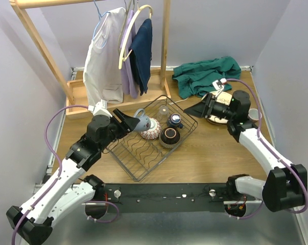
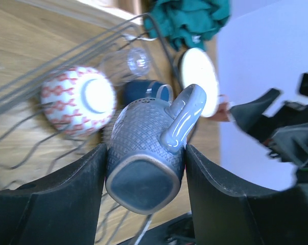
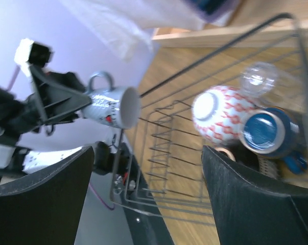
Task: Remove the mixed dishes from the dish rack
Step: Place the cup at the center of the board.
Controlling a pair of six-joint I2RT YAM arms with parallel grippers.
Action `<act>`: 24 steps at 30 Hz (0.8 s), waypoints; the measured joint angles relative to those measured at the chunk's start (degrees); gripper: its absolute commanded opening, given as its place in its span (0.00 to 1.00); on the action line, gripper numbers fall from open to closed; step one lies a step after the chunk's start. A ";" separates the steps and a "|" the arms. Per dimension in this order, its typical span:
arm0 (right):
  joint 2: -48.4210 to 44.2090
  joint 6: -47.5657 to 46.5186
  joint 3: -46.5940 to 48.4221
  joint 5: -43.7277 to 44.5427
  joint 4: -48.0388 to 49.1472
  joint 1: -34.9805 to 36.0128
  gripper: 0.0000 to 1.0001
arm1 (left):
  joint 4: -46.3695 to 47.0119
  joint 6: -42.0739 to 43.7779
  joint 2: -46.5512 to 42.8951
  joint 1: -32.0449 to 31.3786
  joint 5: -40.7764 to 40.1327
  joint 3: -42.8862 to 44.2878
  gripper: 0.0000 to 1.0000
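My left gripper (image 1: 129,121) is shut on a grey textured mug (image 1: 141,121), held on its side above the left rim of the black wire dish rack (image 1: 143,168). In the left wrist view the mug (image 2: 146,153) is pinched between both fingers (image 2: 67,199), base toward the camera. Inside the rack lie an upturned red-and-white bowl (image 1: 150,130), a dark blue cup (image 1: 174,121), a dark bowl (image 1: 170,137) and a clear glass (image 1: 164,109). My right gripper (image 1: 200,108) is open and holds nothing, just right of the rack, beside cream plates (image 1: 214,121). From the right wrist view the open gripper (image 3: 147,153) faces the rack (image 3: 164,168).
A wooden clothes rack (image 1: 44,48) with hanging garments (image 1: 105,56) stands at the back left. A green cloth (image 1: 207,75) lies at the back right. A small cup (image 1: 253,114) sits by the right table edge. Bare wood lies in front of the rack.
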 measured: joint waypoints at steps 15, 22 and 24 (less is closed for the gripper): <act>10.16 12.76 -0.87 -0.44 27.54 16.04 0.80 | 25.59 -14.45 -0.17 0.00 5.81 -10.84 0.00; 12.83 14.75 1.84 -1.20 33.29 19.85 0.68 | 30.99 -17.44 -0.24 0.00 6.25 -12.68 0.00; 13.42 15.26 2.38 -1.53 34.53 20.63 0.65 | 32.17 -18.10 -0.24 0.00 6.29 -13.25 0.00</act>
